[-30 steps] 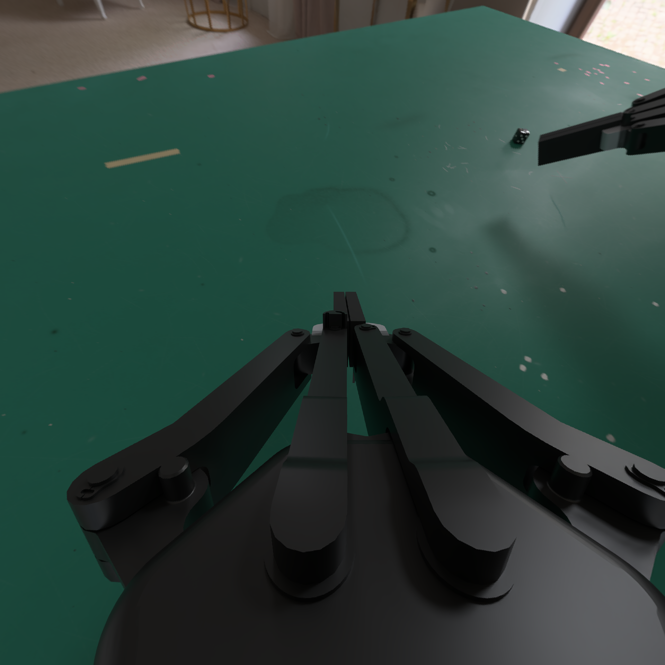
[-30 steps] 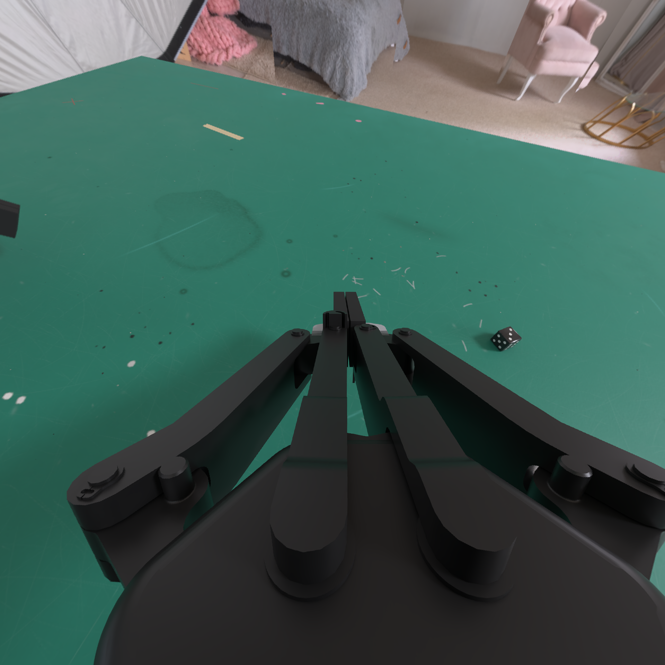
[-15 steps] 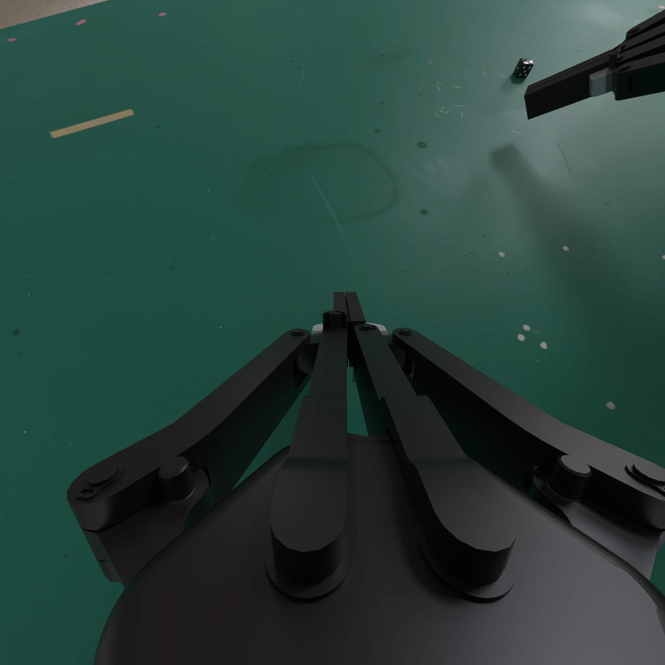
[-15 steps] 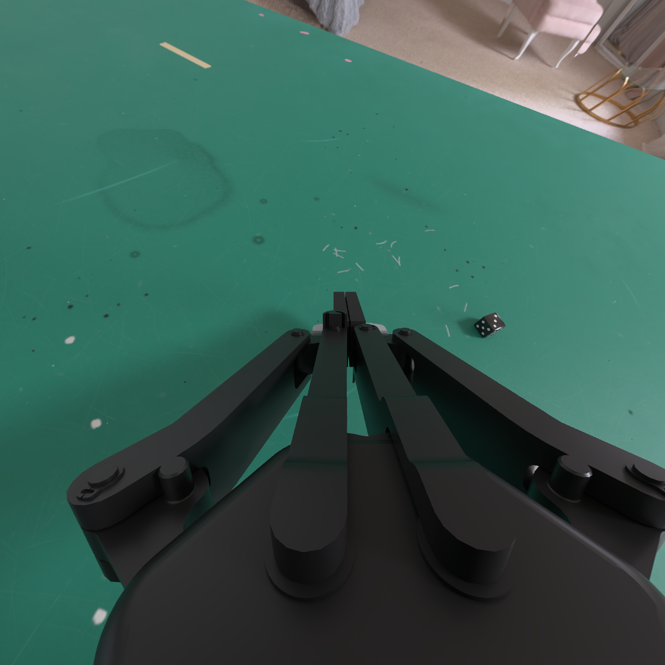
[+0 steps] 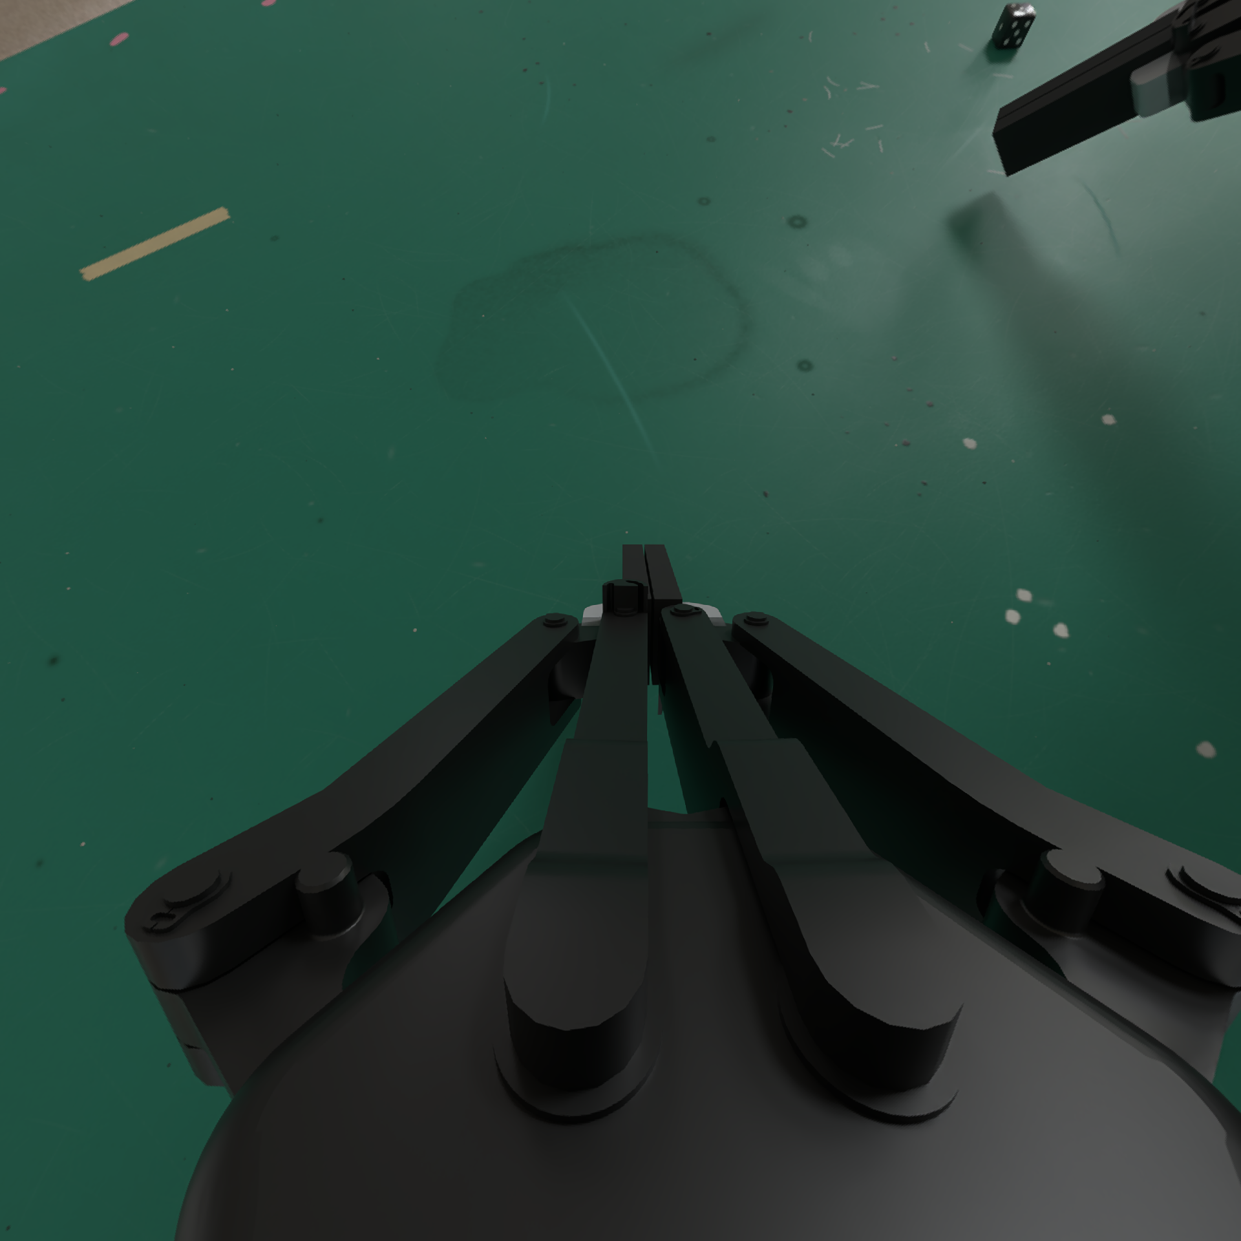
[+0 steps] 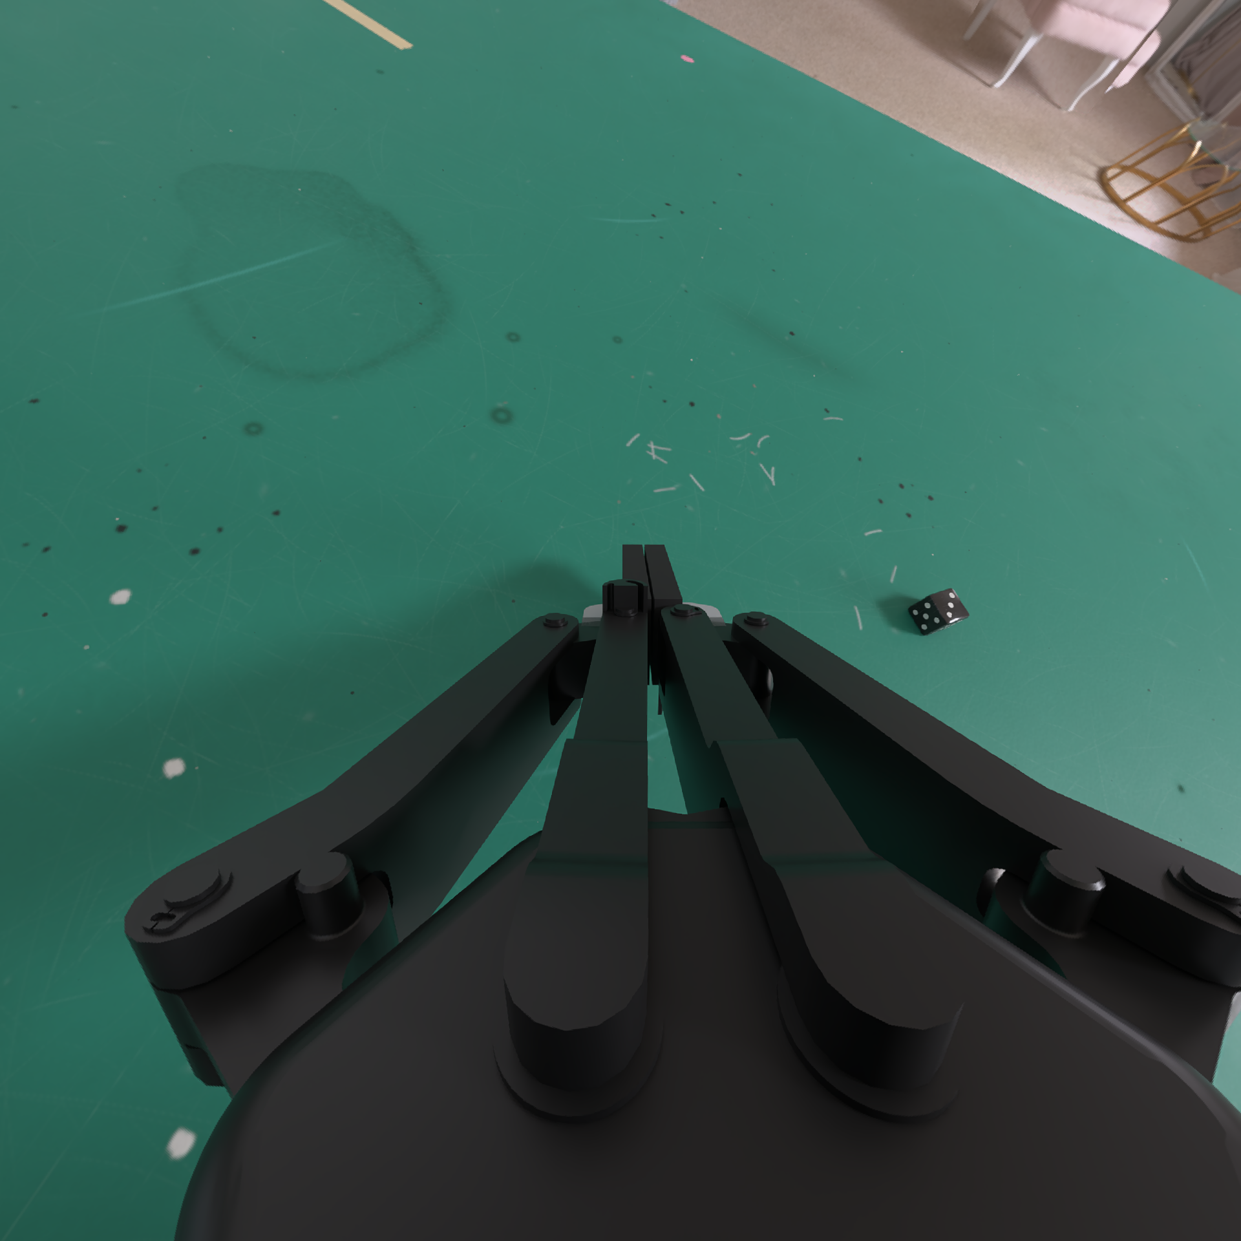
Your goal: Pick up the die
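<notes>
Both tools have their fingers pressed together with nothing between them: the right tool [image 6: 645,561] hangs over the green tabletop [image 6: 1007,376], and the left tool [image 5: 645,561] does the same over a darker, shadowed stretch of it. From the left wrist view the right tool [image 5: 1007,144] also shows at the upper right, its closed tip casting a soft shadow on the surface below.

The tabletop is worn: a faint dark ring stain [image 6: 302,268] with a pale scratch across it, scattered black specks, a few white paint-like spots [image 6: 121,596], a cluster of short white flecks [image 6: 698,463], and a strip of tan tape [image 5: 154,243] toward the far left edge. Beyond the far right edge of the tabletop lie beige carpet, the legs of a pink chair [image 6: 1047,47] and what looks like a gold wire stand [image 6: 1175,188], though it is cut off by the frame.

A small black die [image 6: 938,611] with white pips rests flat on the tabletop, near the right tool's tip and off to its right, level with it, not touching. In the left wrist view the die [image 5: 1013,27] sits far off toward the far right corner, just beyond the right tool.
</notes>
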`<state>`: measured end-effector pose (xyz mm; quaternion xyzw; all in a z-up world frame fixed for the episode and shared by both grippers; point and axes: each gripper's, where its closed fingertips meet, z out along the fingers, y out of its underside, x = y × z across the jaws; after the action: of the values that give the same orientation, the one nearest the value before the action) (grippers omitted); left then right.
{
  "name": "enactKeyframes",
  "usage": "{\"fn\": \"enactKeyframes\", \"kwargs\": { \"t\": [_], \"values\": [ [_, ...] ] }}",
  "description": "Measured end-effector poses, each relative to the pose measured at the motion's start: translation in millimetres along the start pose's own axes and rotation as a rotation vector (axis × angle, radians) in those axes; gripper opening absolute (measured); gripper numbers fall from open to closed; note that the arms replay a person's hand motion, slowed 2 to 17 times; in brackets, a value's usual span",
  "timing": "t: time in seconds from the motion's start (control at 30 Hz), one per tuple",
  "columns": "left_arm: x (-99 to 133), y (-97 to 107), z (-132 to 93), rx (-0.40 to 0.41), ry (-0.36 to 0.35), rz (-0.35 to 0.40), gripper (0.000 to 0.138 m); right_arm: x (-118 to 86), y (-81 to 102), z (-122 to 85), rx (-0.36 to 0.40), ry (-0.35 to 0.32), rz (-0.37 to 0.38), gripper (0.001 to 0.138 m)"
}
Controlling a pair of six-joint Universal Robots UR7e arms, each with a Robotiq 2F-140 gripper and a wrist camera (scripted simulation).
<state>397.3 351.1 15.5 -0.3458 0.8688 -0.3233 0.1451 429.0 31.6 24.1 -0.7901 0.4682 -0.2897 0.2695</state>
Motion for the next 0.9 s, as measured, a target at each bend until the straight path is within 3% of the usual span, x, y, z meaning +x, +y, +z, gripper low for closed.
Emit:
{"fn": "enactKeyframes", "kwargs": {
  "t": [0.9],
  "values": [
    [-26,1,0,0.029,-0.073,-0.053,0.001,-5,3.3,-4,-0.001,-0.049,-0.035,0.001]
  ]
}}
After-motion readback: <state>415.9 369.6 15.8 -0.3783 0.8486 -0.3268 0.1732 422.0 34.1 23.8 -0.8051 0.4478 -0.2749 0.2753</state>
